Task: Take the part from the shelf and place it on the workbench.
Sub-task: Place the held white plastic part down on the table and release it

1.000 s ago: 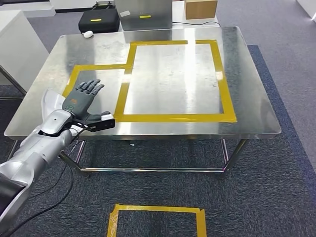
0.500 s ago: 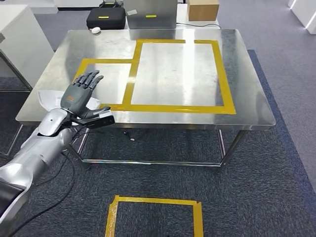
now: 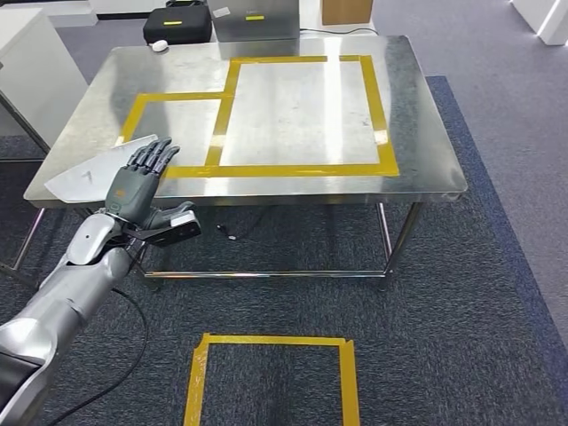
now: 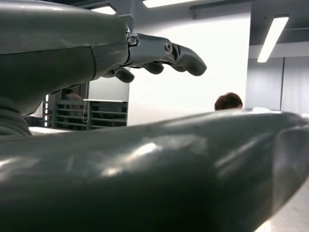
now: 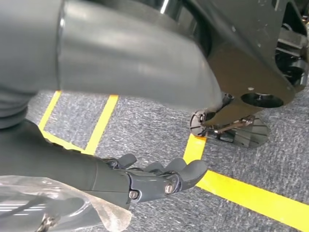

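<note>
The part point(image 3: 90, 170), a flat pale-grey sheet, lies on the near left corner of the steel workbench point(image 3: 429, 151), just in front of the small yellow tape frame point(image 3: 176, 96). My left hand point(image 3: 139, 185) hovers at the table's front edge with its back up, fingers point(image 3: 155, 156) stretched over the sheet's near end and thumb out to the right. In the left wrist view, nothing sits between the fingers point(image 4: 165, 53) and the thumb. My right hand point(image 5: 146, 181) hangs over the carpet with loosely extended fingers and holds nothing.
A large yellow tape frame point(image 3: 378, 115) marks the tabletop. A black case point(image 3: 176, 22) and a grey box point(image 3: 253, 18) stand beyond the far edge. A yellow tape square point(image 3: 268, 346) marks the carpet in front. Clear plastic point(image 5: 54, 203) shows beside my right wrist.
The whole view has shifted: the table now sits farther off and higher. My left hand has drawn back toward the front edge, uncovering more of the sheet.
</note>
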